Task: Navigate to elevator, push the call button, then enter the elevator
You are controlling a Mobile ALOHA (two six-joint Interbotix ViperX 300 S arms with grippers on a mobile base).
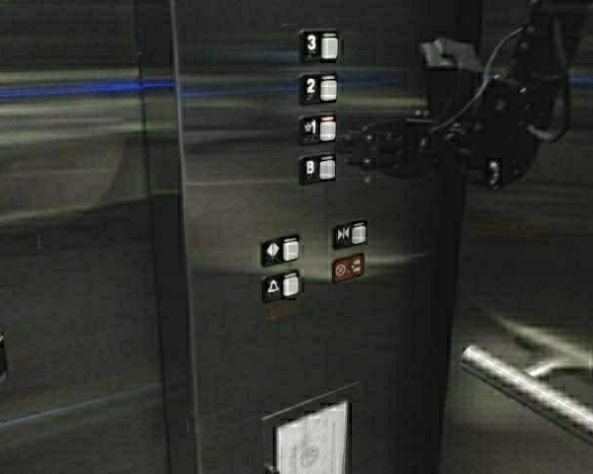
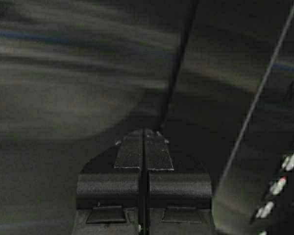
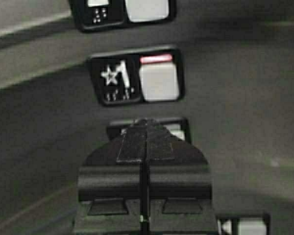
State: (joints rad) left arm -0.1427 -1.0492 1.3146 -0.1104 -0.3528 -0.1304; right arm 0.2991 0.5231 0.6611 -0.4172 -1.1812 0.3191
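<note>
Right gripper (image 1: 348,150), jaws closed and empty, at the elevator (image 1: 79,247) panel's B button (image 1: 327,169); left gripper (image 2: 143,139) likewise closed, empty.

Dim steel cabin, and you're seeing soft focus all round.
A pale glare patch sits on the button panel (image 1: 306,326), reflections streak the elevator (image 2: 63,73) wall, and the star-1 button (image 3: 158,81) looks blurred.

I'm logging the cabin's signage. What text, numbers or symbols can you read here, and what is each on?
"3": top floor button
"2": second floor button
Star and "1": first floor button, with the right pincer beside it
"B": basement button
Bell symbol: alarm button
Framed certificate: print too small to read
</note>
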